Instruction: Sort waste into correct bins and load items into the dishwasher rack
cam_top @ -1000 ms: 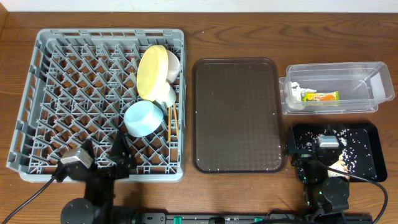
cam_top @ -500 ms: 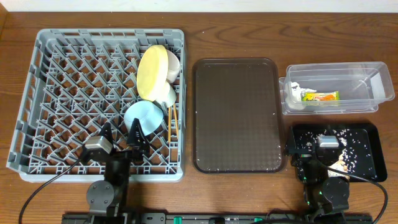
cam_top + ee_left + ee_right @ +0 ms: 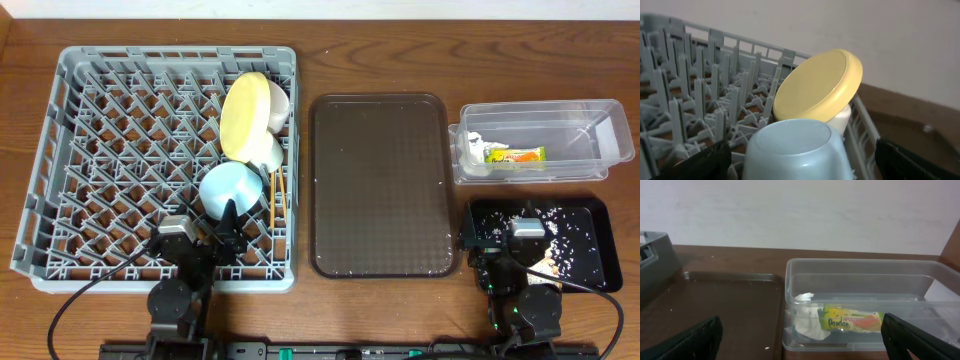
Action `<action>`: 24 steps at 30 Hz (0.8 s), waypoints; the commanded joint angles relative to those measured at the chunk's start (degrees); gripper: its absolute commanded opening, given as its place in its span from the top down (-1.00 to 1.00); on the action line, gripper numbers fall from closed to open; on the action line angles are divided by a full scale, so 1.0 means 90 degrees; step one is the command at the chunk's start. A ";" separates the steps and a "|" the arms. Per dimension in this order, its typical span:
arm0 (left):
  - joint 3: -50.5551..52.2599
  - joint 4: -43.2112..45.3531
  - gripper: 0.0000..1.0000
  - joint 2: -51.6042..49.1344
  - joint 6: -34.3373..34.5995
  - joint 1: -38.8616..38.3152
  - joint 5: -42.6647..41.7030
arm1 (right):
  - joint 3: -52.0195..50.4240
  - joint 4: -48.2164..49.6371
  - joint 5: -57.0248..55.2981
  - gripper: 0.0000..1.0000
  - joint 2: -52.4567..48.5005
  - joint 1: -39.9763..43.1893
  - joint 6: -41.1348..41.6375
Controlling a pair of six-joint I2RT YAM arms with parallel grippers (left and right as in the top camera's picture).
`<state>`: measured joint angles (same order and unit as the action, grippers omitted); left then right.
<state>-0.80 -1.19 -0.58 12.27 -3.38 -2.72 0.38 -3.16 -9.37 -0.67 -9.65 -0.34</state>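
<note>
table [image 3: 400, 40]: dark brown wood, visible grain | wall [image 3: 800, 210]: plain, pale | light: even, soft

Robot lab — bare wall [image 3: 790, 210]; wooden table [image 3: 400, 40]

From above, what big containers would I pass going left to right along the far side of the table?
First the grey dishwasher rack → brown tray → clear tub.

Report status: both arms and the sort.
Open, empty: left gripper, right gripper. In rack: plate, cup, bowl, chopsticks. In clear tub: wrapper, napkin; scraps in black tray. Nothing in the way.
</note>
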 commanded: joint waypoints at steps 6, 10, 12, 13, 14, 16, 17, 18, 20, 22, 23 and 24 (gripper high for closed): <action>0.0063 -0.0289 -0.86 0.0056 -0.1360 0.0119 -0.0151 | -0.0010 -0.0029 0.0046 -0.98 0.0039 0.0075 -0.0063; 0.0063 -0.0289 -0.86 0.0056 -0.1243 0.0119 -0.0143 | -0.0010 -0.0029 0.0046 -0.98 0.0039 0.0075 -0.0063; 0.0063 -0.0289 -0.86 0.0056 -0.1243 0.0119 -0.0143 | -0.0010 -0.0029 0.0046 -0.98 0.0039 0.0075 -0.0063; 0.0063 -0.0287 -0.86 0.0056 -0.1243 0.0119 -0.0141 | -0.0010 -0.0029 0.0046 -0.98 0.0039 0.0075 -0.0063; 0.0063 -0.0287 -0.86 0.0056 -0.1243 0.0119 -0.0141 | -0.0010 -0.0029 0.0046 -0.99 0.0039 0.0075 -0.0063; 0.0063 -0.0289 -0.86 0.0056 -0.1243 0.0117 -0.0141 | -0.0010 -0.0029 0.0046 -0.98 0.0039 0.0075 -0.0063; 0.0063 -0.0289 -0.86 0.0056 -0.1243 0.0117 -0.0141 | -0.0010 -0.0029 0.0046 -0.99 0.0039 0.0075 -0.0063; 0.0063 -0.0289 -0.86 0.0056 -0.1243 0.0117 -0.0141 | -0.0010 -0.0029 0.0046 -0.99 0.0039 0.0075 -0.0063; 0.0063 -0.0287 -0.86 0.0056 -0.1243 0.0117 -0.0134 | -0.0010 -0.0029 0.0046 -0.98 0.0039 0.0075 -0.0063; 0.0063 -0.0289 -0.86 0.0056 -0.1243 0.0117 -0.0129 | -0.0010 -0.0029 0.0046 -0.99 0.0039 0.0075 -0.0063; 0.0063 -0.0289 -0.86 0.0056 -0.1243 0.0117 -0.0129 | -0.0010 -0.0029 0.0046 -0.99 0.0039 0.0075 -0.0063; 0.0063 -0.0289 -0.86 0.0053 -0.1243 0.0117 -0.0129 | -0.0010 -0.0027 0.0044 -0.98 0.0039 0.0075 -0.0063</action>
<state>-0.84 -1.30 -0.58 2.04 -2.66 -3.09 0.38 -3.16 -9.37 -0.69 -9.65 -0.34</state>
